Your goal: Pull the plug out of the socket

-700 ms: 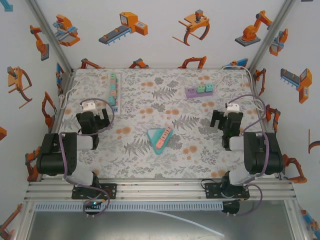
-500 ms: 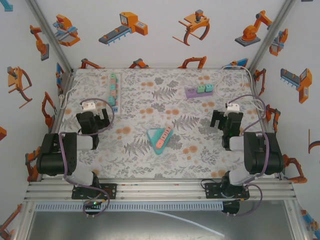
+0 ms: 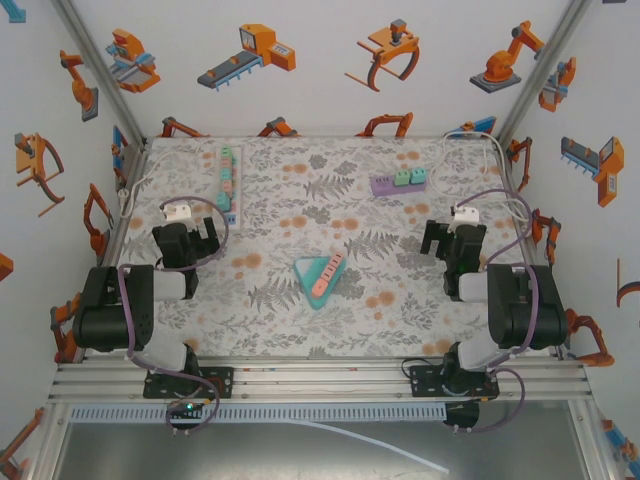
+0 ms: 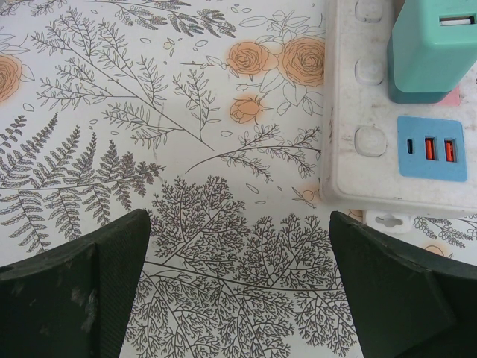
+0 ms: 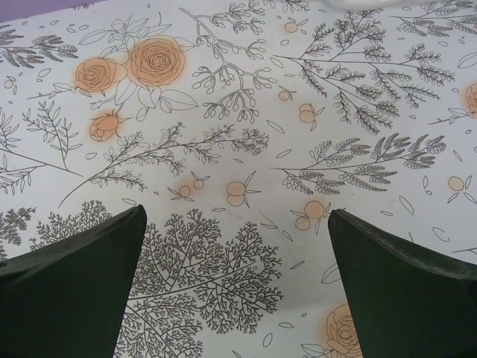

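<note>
I see a smooth plastic plug (image 4: 436, 45) on a scuffed white plastic power strip (image 4: 365, 175), a matt printed table cover (image 4: 216, 104) and grainy dark pads (image 4: 82, 291)

The floral-patterned table (image 3: 400, 300) carries a white power strip (image 4: 344, 104), a purple socket block (image 3: 383, 187) and a teal triangular socket block (image 3: 318, 296).

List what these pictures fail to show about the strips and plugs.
- Left wrist view: teal plug cut off by the top edge; white power strip runs off the top and right.
- Top view: plugs on the purple strip too small to judge seating.
- Right wrist view: white object clipped by the top edge, unidentifiable.
</note>
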Motion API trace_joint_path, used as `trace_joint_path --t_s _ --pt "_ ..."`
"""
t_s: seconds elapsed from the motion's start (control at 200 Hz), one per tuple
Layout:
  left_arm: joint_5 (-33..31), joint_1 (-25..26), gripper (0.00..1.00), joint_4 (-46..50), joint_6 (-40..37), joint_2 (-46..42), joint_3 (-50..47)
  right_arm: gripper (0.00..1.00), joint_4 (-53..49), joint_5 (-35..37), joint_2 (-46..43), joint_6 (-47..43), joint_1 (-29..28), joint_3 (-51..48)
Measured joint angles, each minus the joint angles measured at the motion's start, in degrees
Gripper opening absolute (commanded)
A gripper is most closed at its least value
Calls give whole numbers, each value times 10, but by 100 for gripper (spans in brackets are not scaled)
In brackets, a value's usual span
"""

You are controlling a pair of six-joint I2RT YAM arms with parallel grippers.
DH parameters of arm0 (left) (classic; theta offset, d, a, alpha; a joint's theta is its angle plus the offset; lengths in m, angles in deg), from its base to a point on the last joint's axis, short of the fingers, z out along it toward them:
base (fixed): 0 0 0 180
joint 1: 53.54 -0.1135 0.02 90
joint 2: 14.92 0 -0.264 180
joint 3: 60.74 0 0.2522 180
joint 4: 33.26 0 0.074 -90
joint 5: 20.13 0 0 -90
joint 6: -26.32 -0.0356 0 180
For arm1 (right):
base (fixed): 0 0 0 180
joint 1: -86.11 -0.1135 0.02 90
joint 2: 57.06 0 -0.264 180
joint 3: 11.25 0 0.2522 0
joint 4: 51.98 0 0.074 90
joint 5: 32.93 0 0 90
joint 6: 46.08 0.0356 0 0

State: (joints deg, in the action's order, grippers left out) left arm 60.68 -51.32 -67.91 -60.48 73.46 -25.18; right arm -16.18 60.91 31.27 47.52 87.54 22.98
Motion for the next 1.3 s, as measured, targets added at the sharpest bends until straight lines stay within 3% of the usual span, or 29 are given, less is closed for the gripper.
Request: trace_joint_path --t_s 0.17,0.265,0.32,0.446,0.576,0.671,0.846,1.011,1.152,1.222,1.297 --pt "-12 2 97 6 0 -7 0 99 -12 -6 -13 0 0 0" --pt "-39 13 97 37 -1 -64 -6 99 -72 -5 -91 1 0 1" --pt "-57 26 97 60 -1 -117 -8 92 -116 -5 -152 13 0 9" --pt "-88 58 97 156 18 -240 19 88 -243 -44 -247 65 0 94" --pt "-98 72 97 306 99 -315 102 87 -365 -121 -268 116 -13 215" --pt "-87 82 97 412 175 -346 161 85 -452 -182 -247 128 -57 289" --pt "0 116 97 557 303 -362 213 83 -601 -266 -139 100 -179 409" --pt "57 223 100 618 401 -305 222 82 -691 -305 -17 68 -249 492" --pt "78 331 85 608 458 -205 223 82 -730 -316 61 51 -270 530" --pt "87 356 73 593 474 -155 223 81 -737 -327 93 46 -276 541" --pt "97 370 66 569 489 -107 223 81 -739 -344 115 43 -279 542"
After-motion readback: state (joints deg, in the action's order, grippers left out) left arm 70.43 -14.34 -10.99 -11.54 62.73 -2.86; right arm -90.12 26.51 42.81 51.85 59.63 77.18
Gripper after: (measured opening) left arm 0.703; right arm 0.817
